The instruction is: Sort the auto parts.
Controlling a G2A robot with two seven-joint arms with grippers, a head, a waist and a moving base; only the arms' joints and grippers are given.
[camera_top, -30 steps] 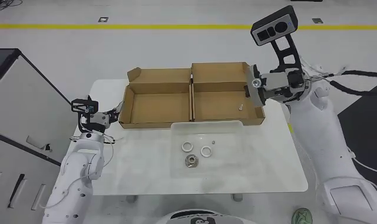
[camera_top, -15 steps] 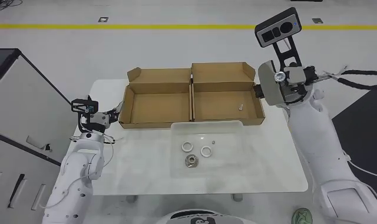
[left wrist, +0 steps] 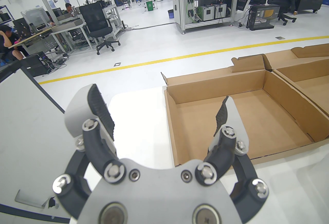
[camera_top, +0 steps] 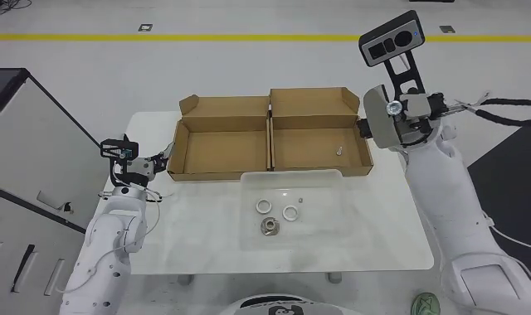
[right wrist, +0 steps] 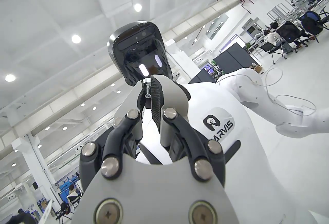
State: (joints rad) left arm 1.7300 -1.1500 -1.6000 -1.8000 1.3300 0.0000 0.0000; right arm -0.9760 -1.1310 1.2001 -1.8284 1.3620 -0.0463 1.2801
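Lower centre of the top view: tray (camera_top: 290, 176) holds loose parts. Left tool (left wrist: 164, 112) is released, beside the left carton (left wrist: 231, 112). At frame right, the upturned right tool (right wrist: 149, 86) is clenched on a bolt (right wrist: 147, 90). The right carton (camera_top: 307, 153) lies immediately left of it.

No lettering, label or number can be read on the cardboard boxes (camera_top: 224, 153), tray (camera_top: 290, 174) or parts (camera_top: 269, 225).

Matt brown cardboard boxes (camera_top: 224, 153); a clear, glossy plastic tray (camera_top: 323, 232) on the smooth white desk (camera_top: 373, 232); in it a dull grey metal part (camera_top: 268, 225). A bright, threaded metal screw (right wrist: 147, 82).
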